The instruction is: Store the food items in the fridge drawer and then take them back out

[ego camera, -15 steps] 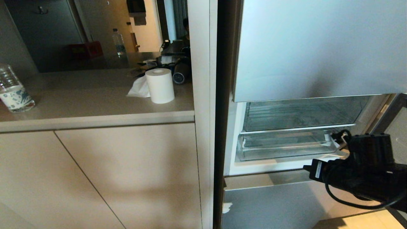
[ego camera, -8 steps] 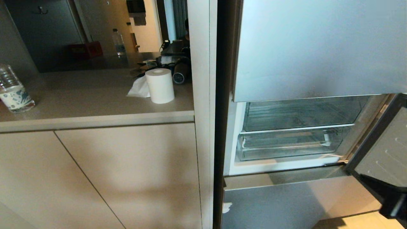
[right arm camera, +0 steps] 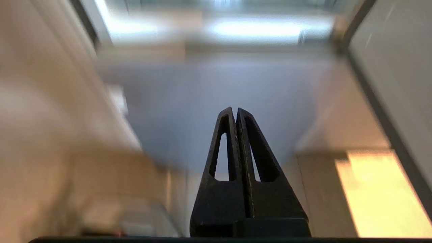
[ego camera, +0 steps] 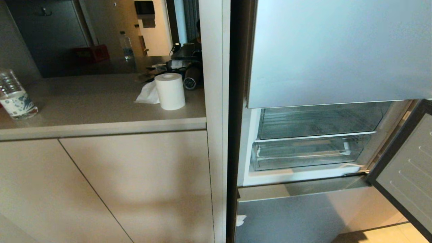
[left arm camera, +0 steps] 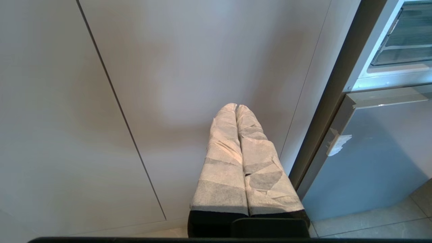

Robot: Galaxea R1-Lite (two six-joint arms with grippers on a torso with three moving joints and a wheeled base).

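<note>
Kitchen cabinetry in pale beige fills the nine o'clock half of the head view, topped by a tabletop carrying a white paper roll near its three o'clock end and a water bottle at its far nine o'clock end. Toward three o'clock stands the fridge, its silver-blue upper door panel shut and a middle door swung open at four o'clock. Inside the opening, the fridge drawer sits pushed in under a shelf, a wide clear tray whose long axis runs from nine to three o'clock, with its curved front lip facing out toward the camera. It looks empty, and no food items appear in any view. Neither arm shows in the head view. The left gripper, fingers wrapped in pale tape and pressed together on nothing, points at the cabinet front beside the fridge. The right gripper, black fingers also closed and empty, points at the lower fridge panel in a heavily blurred wrist view. One likely risk is the open door: it juts out on the right arm's side, so a fast sweep could clip it. Another is that the produce is out of view, so any next reach would have to find it first.
</note>
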